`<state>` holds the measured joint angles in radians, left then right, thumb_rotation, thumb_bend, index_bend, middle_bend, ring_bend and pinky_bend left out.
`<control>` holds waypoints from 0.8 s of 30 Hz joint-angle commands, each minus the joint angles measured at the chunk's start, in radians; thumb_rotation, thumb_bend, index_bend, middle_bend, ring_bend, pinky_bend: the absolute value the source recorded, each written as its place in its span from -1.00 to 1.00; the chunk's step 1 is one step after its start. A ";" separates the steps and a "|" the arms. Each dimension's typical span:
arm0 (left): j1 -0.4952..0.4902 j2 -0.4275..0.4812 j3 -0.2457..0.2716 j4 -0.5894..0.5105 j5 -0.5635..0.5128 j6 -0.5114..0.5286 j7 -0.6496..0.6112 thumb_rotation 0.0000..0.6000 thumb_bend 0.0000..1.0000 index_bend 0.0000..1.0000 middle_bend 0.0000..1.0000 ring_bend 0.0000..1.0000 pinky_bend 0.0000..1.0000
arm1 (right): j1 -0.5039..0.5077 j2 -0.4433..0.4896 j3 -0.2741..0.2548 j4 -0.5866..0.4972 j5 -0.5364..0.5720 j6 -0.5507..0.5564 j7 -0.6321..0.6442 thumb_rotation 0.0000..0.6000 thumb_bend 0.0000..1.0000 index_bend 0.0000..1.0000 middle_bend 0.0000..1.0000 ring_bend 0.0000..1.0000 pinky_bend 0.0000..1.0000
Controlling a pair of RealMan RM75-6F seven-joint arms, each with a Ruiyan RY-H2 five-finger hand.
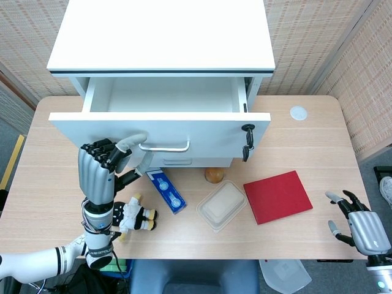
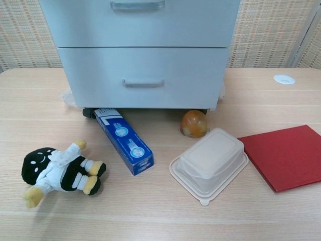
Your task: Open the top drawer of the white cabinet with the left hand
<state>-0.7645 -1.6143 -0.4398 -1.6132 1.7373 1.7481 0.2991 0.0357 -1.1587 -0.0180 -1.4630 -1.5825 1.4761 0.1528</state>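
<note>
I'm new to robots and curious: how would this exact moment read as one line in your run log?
top drawer: pulled out | left robot hand: at the handle's left end | right robot hand: idle, fingers apart
</note>
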 commanded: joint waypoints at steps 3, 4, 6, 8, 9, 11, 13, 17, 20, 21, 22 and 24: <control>0.006 -0.001 0.007 0.003 0.003 0.002 -0.006 1.00 -0.41 -0.22 1.00 1.00 1.00 | 0.001 0.000 0.000 -0.002 0.001 -0.002 -0.003 1.00 -0.33 -0.62 -0.37 -0.53 -0.36; 0.007 -0.001 0.009 0.003 0.004 0.002 -0.007 1.00 -0.41 -0.23 1.00 1.00 1.00 | 0.001 -0.001 0.000 -0.002 0.001 -0.002 -0.004 1.00 -0.33 -0.62 -0.37 -0.53 -0.36; 0.010 -0.002 0.014 0.005 0.009 0.005 -0.007 1.00 -0.41 -0.23 1.00 1.00 1.00 | 0.001 -0.001 0.000 -0.004 0.000 -0.003 -0.006 1.00 -0.33 -0.62 -0.37 -0.53 -0.36; 0.014 -0.002 0.018 0.006 0.013 0.007 -0.009 1.00 -0.41 -0.24 1.00 1.00 1.00 | 0.002 -0.001 0.000 -0.005 0.001 -0.004 -0.007 1.00 -0.33 -0.62 -0.37 -0.53 -0.36; 0.017 -0.001 0.021 0.006 0.016 0.010 -0.011 1.00 -0.41 -0.25 1.00 1.00 1.00 | 0.002 -0.001 0.000 -0.005 0.001 -0.005 -0.008 1.00 -0.33 -0.62 -0.37 -0.53 -0.36; 0.022 0.001 0.025 0.006 0.022 0.015 -0.013 1.00 -0.41 -0.25 1.00 1.00 1.00 | 0.002 0.000 0.000 -0.006 0.001 -0.006 -0.010 1.00 -0.33 -0.62 -0.37 -0.53 -0.36; 0.028 0.004 0.029 0.004 0.029 0.021 -0.016 1.00 -0.41 -0.25 1.00 1.00 1.00 | 0.003 0.000 0.000 -0.008 0.001 -0.006 -0.011 1.00 -0.33 -0.62 -0.37 -0.53 -0.36; 0.043 0.012 0.040 -0.002 0.043 0.033 -0.019 1.00 -0.41 -0.25 1.00 1.00 1.00 | 0.005 0.000 -0.001 -0.011 -0.001 -0.008 -0.015 1.00 -0.33 -0.62 -0.37 -0.53 -0.36; 0.060 0.023 0.049 -0.005 0.049 0.045 -0.023 1.00 -0.41 -0.25 1.00 1.00 1.00 | 0.005 0.001 -0.001 -0.014 0.000 -0.008 -0.018 1.00 -0.33 -0.62 -0.37 -0.53 -0.36; 0.068 0.028 0.052 -0.008 0.050 0.049 -0.025 1.00 -0.41 -0.25 1.00 1.00 1.00 | 0.006 0.001 0.000 -0.016 -0.001 -0.008 -0.019 1.00 -0.33 -0.62 -0.37 -0.53 -0.36; 0.074 0.033 0.054 -0.009 0.051 0.053 -0.026 1.00 -0.41 -0.25 1.00 1.00 1.00 | 0.006 0.001 0.000 -0.017 -0.001 -0.008 -0.021 1.00 -0.33 -0.62 -0.37 -0.53 -0.36; 0.090 0.047 0.059 -0.014 0.054 0.063 -0.032 1.00 -0.41 -0.25 1.00 1.00 1.00 | 0.008 0.001 0.001 -0.020 -0.003 -0.007 -0.023 1.00 -0.33 -0.62 -0.37 -0.53 -0.36</control>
<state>-0.6811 -1.5735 -0.3845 -1.6240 1.7891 1.8062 0.2707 0.0432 -1.1575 -0.0171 -1.4826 -1.5856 1.4692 0.1302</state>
